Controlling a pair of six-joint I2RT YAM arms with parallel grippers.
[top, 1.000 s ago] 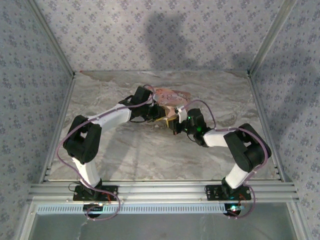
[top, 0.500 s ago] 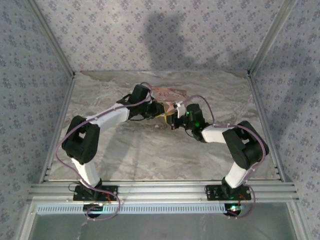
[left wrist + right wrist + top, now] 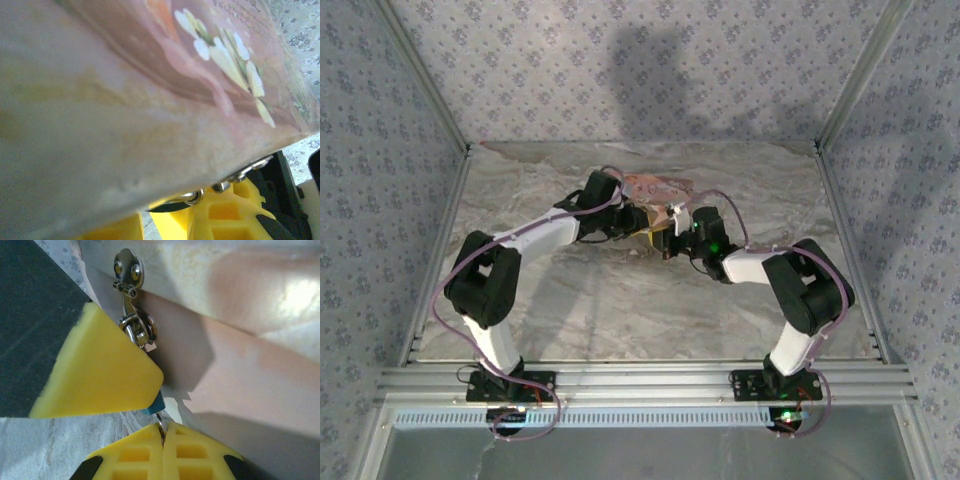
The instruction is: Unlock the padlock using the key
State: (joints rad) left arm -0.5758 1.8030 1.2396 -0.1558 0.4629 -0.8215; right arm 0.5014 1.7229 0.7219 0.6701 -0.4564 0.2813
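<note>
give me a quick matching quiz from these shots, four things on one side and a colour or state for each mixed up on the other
Column one:
1. padlock
2. box
3. latch on the box wall
4. right gripper

Column two:
a. silvery metal
b. jaws pressed together
c. teal-blue
d. pink with white flowers

Pairs: 1-c, 2-d, 3-a, 4-b
</note>
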